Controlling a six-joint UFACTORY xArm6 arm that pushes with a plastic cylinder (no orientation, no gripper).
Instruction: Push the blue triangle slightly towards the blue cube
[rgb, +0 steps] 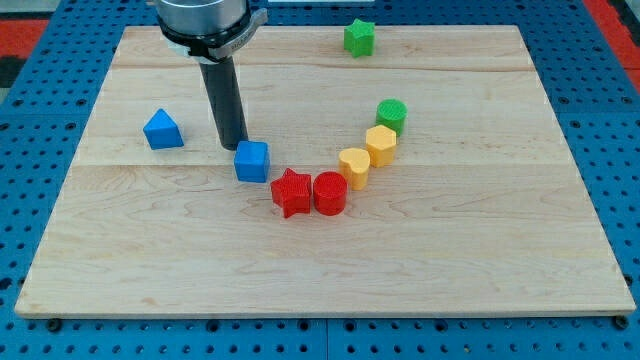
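Item: small blue plastic triangle (163, 130) on pale wooden tabletop (450, 260), well to the view's left of the blue plastic cube (252, 161). My tip (233, 147), a plain rod with no gripper to open or close, stands just beside the cube's upper-left edge, between the two blocks. Risk: from this wrong side a push drives the triangle away, or nudges the cube into the red star (291, 193).

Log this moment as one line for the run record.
my tip: just upper-left of blue cube | blue triangle: apart, to the view's left of tip | push: not yet started
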